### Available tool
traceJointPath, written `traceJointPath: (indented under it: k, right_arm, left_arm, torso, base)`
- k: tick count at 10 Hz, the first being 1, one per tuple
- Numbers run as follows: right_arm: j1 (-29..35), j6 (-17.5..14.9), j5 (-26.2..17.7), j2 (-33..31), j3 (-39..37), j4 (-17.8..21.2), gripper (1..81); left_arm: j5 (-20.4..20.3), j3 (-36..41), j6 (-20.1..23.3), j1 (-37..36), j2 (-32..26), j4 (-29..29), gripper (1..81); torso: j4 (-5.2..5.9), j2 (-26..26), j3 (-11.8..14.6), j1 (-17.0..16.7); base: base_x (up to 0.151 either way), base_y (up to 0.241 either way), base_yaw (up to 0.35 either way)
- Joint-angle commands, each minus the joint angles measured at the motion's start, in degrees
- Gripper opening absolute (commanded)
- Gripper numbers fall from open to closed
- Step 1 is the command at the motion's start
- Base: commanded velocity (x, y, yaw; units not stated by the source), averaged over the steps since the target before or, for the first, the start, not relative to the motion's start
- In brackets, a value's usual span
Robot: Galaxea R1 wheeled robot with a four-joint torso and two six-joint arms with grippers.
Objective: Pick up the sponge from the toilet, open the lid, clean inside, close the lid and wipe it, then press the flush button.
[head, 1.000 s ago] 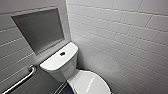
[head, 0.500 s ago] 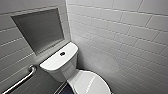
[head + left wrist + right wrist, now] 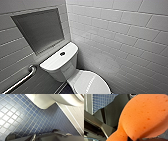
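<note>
From my station I see the toilet (image 3: pixel 65 67) standing in the corner where two white tiled walls (image 3: pixel 120 37) meet, with its tank against the wall that has a grey recessed niche (image 3: pixel 40 30). The flush button (image 3: pixel 62 53) sits in the middle of the tank top, small, round and dark with a light rim. The lid (image 3: pixel 91 82) is down and covers the bowl; its white surface is glossy and I see nothing lying on it. Beside the toilet, on the niche wall and lower than the tank, a metal grab bar (image 3: pixel 22 79) runs at a slant. In the right wrist view the sponge (image 3: pixel 144 117) is very close to the camera. It is bright orange with small darker pores. At one end it is pinched into a narrow waist, and a dark part of the right gripper (image 3: pixel 127 137) presses on it there, so I read this gripper as clenched and grasping the sponge. Behind the sponge I see a little of the blue tiled floor (image 3: pixel 102 101). The left wrist view looks along the same blue floor (image 3: pixel 25 119) with pale grout lines. The white rounded underside of the toilet bowl (image 3: pixel 43 101) hangs over it, and a white wall base (image 3: pixel 75 119) is along one side. The dark parts of the left gripper (image 3: pixel 41 137) are at the edge of this view, above the floor and touching nothing. I cannot tell whether it is released or clenched.
</note>
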Motion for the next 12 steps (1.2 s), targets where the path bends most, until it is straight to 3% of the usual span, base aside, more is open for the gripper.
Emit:
traceJointPath:
  k: [1,3,4,8,9,10,11,12]
  right_arm:
    - [-0.3,-0.2,-2.8,-0.8,-0.3,-1.6,1.0]
    - [0.1,-0.2,-2.8,-0.3,-0.8,-1.6,1.0]
    - [0.1,-0.2,-2.8,0.0,-0.9,-1.6,1.0]
    - [0.1,-0.2,-2.8,0.7,-1.4,-2.1,1.0]
    - [0.1,-0.2,-2.8,0.8,-1.4,-2.3,1.0]
    - [0.2,-0.2,-2.7,0.8,-1.4,-2.3,1.0]
    - [0.3,-0.2,-2.7,1.0,-1.4,-2.3,1.0]
    - [0.3,-0.2,-2.8,1.1,-1.4,-2.3,1.0]
  left_arm:
    - [6.7,4.3,0.1,-4.2,-0.7,-1.8,81.1]
    - [6.8,5.7,0.1,-4.9,-0.5,-1.5,81.1]
    - [6.9,6.2,0.1,-5.7,-0.4,-1.5,81.1]
    - [7.6,9.0,0.1,-7.8,0.2,-1.6,81.1]
    - [7.6,10.1,0.1,-7.9,0.0,-1.5,81.1]
    - [7.5,10.9,0.1,-7.9,-0.3,-1.6,81.1]
    - [7.4,11.0,0.1,-7.9,-0.2,-1.6,81.1]
    - [7.5,11.1,0.1,-7.9,0.2,-1.5,81.1]
  torso:
    - [0.0,0.0,0.0,0.0]
    - [0.0,0.0,0.0,0.0]
    - [0.0,-5.7,0.0,3.7]
    - [0.0,-9.9,0.0,6.3]
    - [0.0,-6.4,0.0,4.0]
    - [0.0,-8.4,0.0,5.2]
    - [-1.44,-9.2,0.0,5.7]
    - [-1.96,-9.7,0.0,6.1]
  base:
    - [0.0,0.0,0.0]
    - [0.0,0.0,0.0]
    - [0.0,0.0,0.0]
    - [0.0,0.0,0.0]
    - [0.0,0.0,0.0]
    - [0.0,0.0,0.0]
    - [0.0,0.0,0.0]
    - [0.0,0.0,0.0]
